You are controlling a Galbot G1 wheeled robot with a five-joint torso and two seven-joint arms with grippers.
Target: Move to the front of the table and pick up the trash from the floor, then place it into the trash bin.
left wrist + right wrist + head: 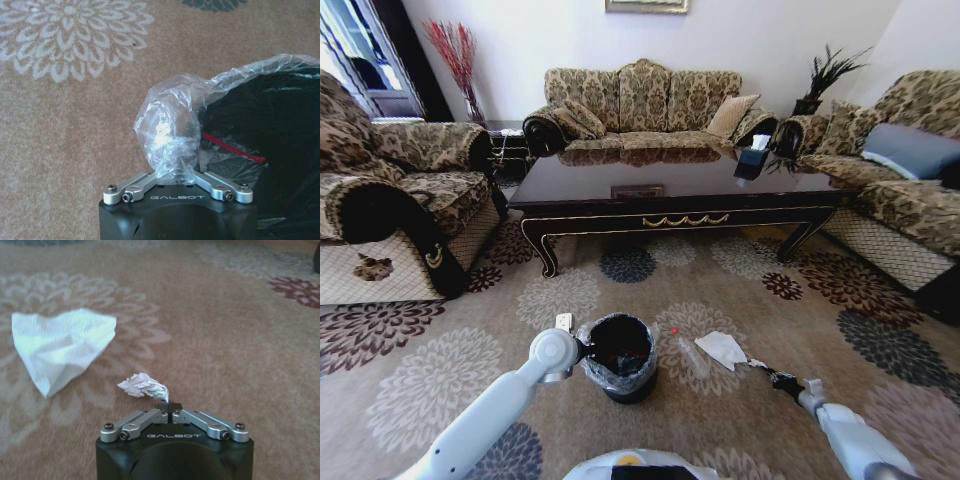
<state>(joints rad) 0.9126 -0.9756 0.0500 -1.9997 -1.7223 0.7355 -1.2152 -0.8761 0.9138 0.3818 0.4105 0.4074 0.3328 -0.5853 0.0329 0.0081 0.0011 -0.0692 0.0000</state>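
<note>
The robot faces the coffee table [680, 190], left jaws [172, 172] pinching the bin [620, 357] liner, right jaws [169, 406] closed on a small scrap [142, 385]; paper [722, 348] and bottle [692, 355] lie beside the bin.

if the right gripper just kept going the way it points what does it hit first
Most likely nothing new: the right gripper appears shut on the small crumpled scrap at its tips. Past that lies the patterned carpet, with the white paper sheet off to one side of the line, though depth is unclear.
</note>
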